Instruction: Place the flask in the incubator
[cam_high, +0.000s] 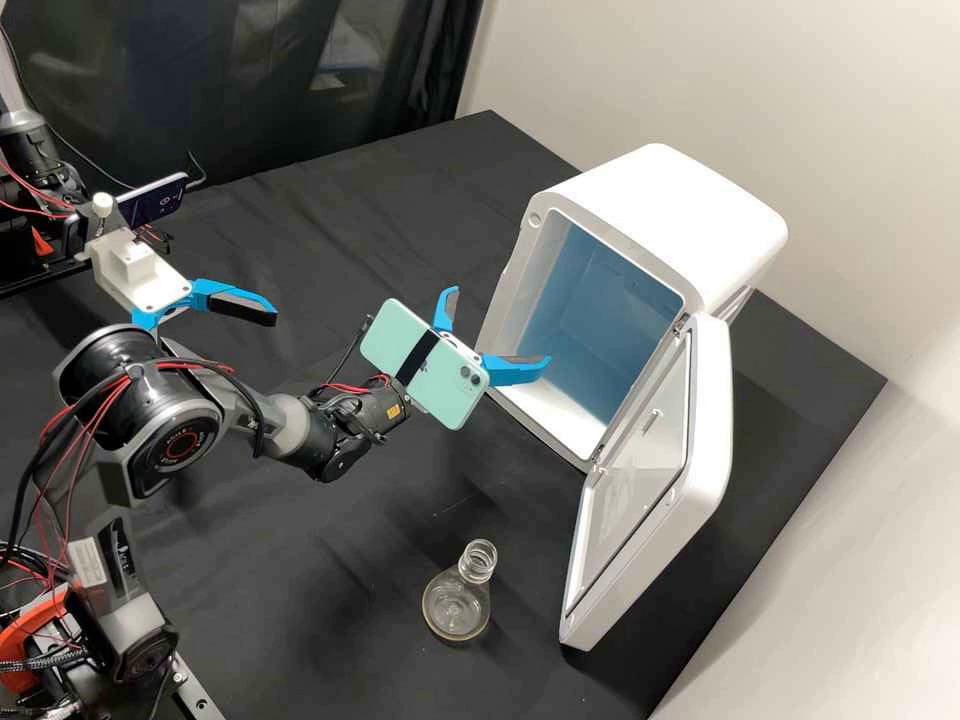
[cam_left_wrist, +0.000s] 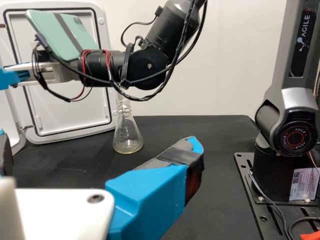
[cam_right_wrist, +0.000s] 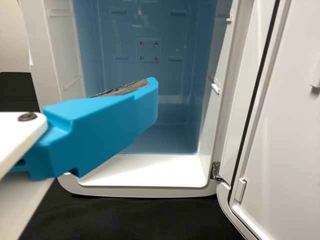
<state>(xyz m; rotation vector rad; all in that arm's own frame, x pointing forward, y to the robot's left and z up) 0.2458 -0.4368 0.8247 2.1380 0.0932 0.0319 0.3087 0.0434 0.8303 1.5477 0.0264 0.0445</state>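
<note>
The incubator (cam_high: 690, 210), a white box with a pale blue inside (cam_right_wrist: 150, 75), stands on the black counter (cam_high: 350, 220). Its door (cam_high: 650, 470) is swung wide open on hinges at one side of the opening, so the door's inner face (cam_left_wrist: 60, 100) looks back across the counter.

The flask (cam_high: 457, 600) is outside the incubator. It stands upright on the counter near the free lower corner of the open door, on the side of the door's inner face and apart from it. It is clear glass with an open neck, and looks empty (cam_left_wrist: 127, 132).

The right tool (cam_high: 500, 325) hangs right at the mouth of the incubator, facing into it. Its two blue fingers are spread wide, side by side at about the same height in front of the opening. Nothing is between them. A mint-green phone (cam_high: 425, 365) is strapped on the arm just behind this tool.

The left tool (cam_high: 215, 310) is well away from the incubator, out on the side the opening faces and farther off than the right tool. Its fingers are also spread apart and hold nothing. It is above the counter and does not touch the flask.
</note>
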